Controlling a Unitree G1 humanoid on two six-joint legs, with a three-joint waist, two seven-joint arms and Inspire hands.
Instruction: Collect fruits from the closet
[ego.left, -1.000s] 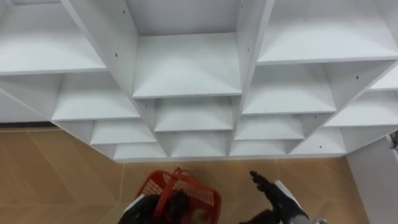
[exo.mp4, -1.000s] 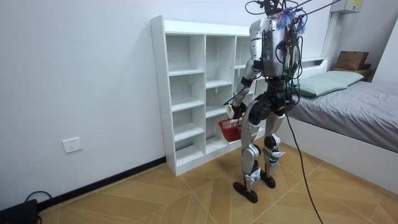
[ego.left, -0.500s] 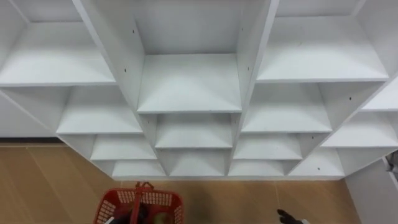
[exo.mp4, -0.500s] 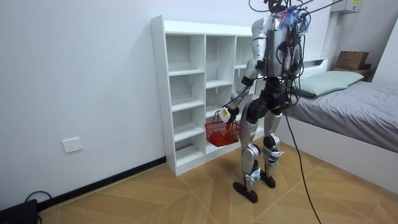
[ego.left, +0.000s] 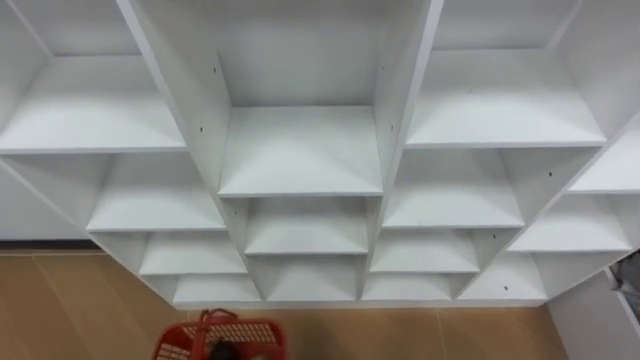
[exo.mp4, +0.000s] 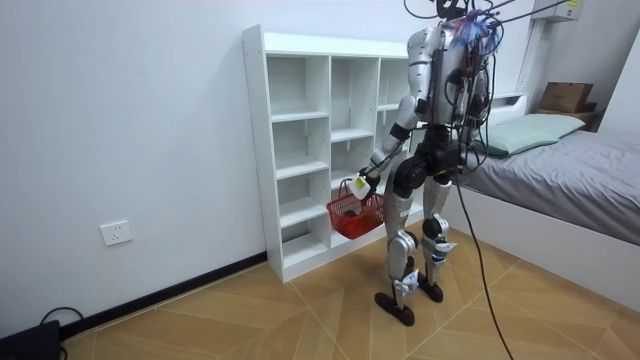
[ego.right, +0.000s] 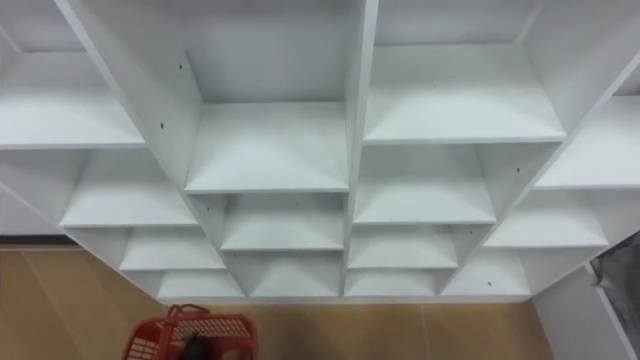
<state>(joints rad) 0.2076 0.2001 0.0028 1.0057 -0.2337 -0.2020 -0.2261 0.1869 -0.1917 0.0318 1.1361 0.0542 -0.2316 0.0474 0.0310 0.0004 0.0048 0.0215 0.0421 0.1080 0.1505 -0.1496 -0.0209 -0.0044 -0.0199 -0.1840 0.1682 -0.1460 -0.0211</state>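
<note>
The robot's left hand (exo.mp4: 362, 183) hangs low at its side, fingers curled round the handle of a red basket (exo.mp4: 353, 212) that dangles just below it. A dark lump (ego.left: 222, 352) lies inside the basket; I can't tell whether it is fruit. Just beyond the hand stand the white shelves (exo.mp4: 300, 150), which the robot faces upright, and a bed (exo.mp4: 560, 170) lies to its right.

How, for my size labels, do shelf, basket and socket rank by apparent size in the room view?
Largest to smallest:
shelf
basket
socket
The gaps are clear.
</note>
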